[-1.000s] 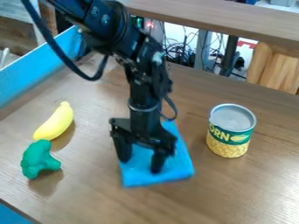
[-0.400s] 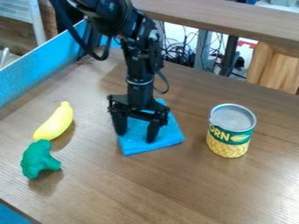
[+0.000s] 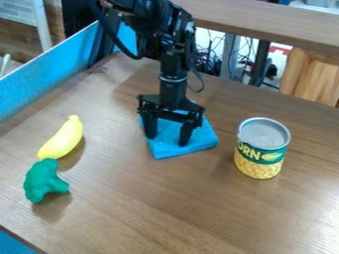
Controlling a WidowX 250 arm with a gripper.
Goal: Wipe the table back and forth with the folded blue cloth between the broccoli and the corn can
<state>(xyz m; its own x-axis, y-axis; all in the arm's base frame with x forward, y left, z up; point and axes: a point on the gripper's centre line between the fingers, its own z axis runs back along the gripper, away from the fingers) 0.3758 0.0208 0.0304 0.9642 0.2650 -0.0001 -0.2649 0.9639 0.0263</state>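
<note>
Underneath, tabletop [image 3: 185,203]: wooden, bearing everything below.
Black arm [image 3: 173,64]: comes in from twelve o'clock and hangs down onto the cloth.
Blue cloth [image 3: 167,145]: folded roughly square, directly under the jaws, with no clear long axis; near edge slants from eight towards two.
Jaws: spread well apart, tips pointing down at the cloth and seemingly on it, no fold visibly pinched between them; their spread runs nearly nine to three, slightly low at the right.
Corn can [image 3: 259,162]: upright, three o'clock from the jaws, apart from the cloth.
Banana [image 3: 61,139]: nine o'clock, lying one to seven.
Broccoli [image 3: 43,181]: past eight o'clock, by the banana's lower end.
</note>
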